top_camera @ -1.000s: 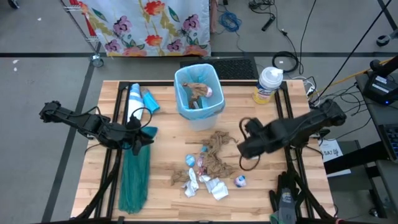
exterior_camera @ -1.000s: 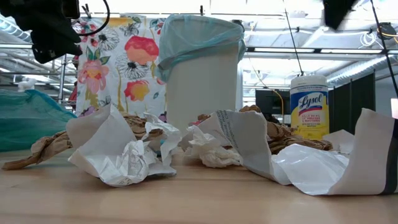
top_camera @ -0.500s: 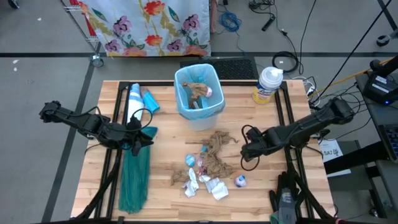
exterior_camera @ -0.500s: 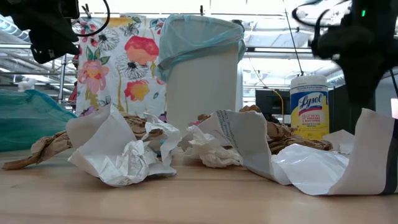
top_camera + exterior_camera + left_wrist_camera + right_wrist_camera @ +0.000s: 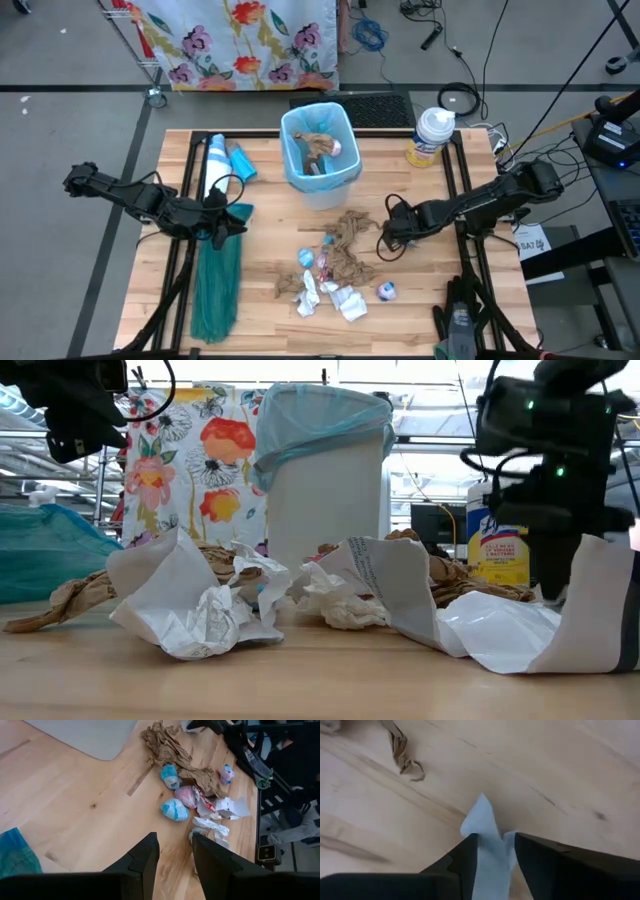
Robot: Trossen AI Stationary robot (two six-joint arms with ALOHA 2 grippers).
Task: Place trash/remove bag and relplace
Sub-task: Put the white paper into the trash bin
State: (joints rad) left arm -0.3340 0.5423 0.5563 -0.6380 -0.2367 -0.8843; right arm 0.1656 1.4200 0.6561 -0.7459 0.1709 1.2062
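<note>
The trash [image 5: 335,268], crumpled brown paper, white scraps and small pink and blue bits, lies in a loose lot on the table's middle. The white bin [image 5: 320,150] behind it wears the pale blue bag [image 5: 320,415] over its rim, with brown paper inside. My right gripper [image 5: 385,236] points down just right of the brown paper, part open and closing around a pale bluish-white scrap [image 5: 487,832]. In the low view white paper hides its fingertips. My left gripper [image 5: 224,224] hangs at the table's left above a teal bag [image 5: 215,290], slightly open, nothing between its fingers [image 5: 175,840]. The pale scrap's near part [image 5: 492,857] lies between my right gripper's two parted fingers, which come from above and point down. The scrap's pointed tip [image 5: 481,802] sticks out past the fingertips toward the table. I cannot tell whether the tip touches the wood.
A wipes canister [image 5: 432,135] stands at the far right. Blue and white rolls [image 5: 228,160] lie at the far left beside the bin. Bare wood lies right of the trash, under my right gripper [image 5: 560,775].
My right gripper has come down from well above the table to just over the wood, drawing slightly toward the brown paper, still pointing down.
</note>
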